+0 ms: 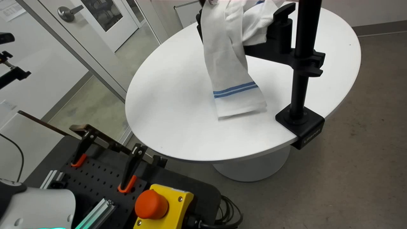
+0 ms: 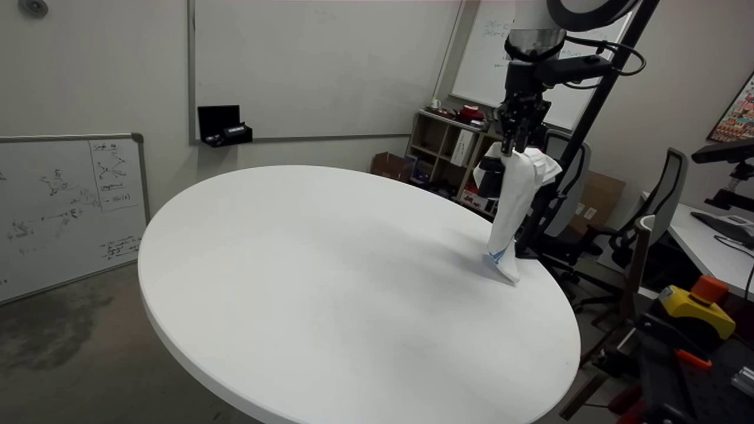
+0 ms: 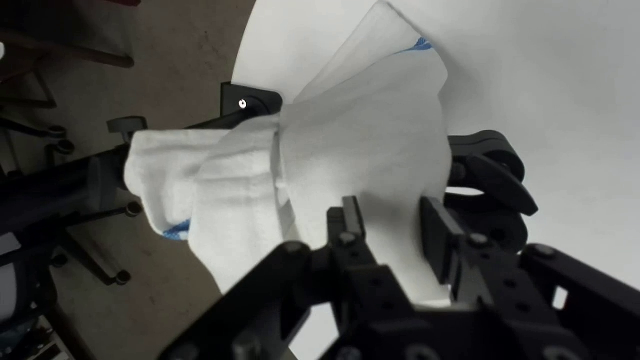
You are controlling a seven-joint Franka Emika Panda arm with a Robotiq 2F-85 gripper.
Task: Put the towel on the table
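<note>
The white towel [image 1: 229,70] with blue stripes hangs over the arm of a black stand [image 1: 300,92]. Its striped lower end touches the round white table [image 1: 165,105]. The towel [image 2: 513,194] and table [image 2: 353,294] also show in an exterior view. My gripper [image 2: 514,146] points down at the top of the towel there. In the wrist view my gripper [image 3: 391,215] has its fingers apart, with the towel [image 3: 365,135] below and between them. I see no finger pinching the cloth. The stand's arm is partly hidden under the towel.
The stand's post is clamped to the table's edge by a black base [image 1: 300,125]. A yellow box with a red button [image 1: 163,206] sits on the dark robot bench. Chairs and a shelf [image 2: 447,147] stand beyond the table.
</note>
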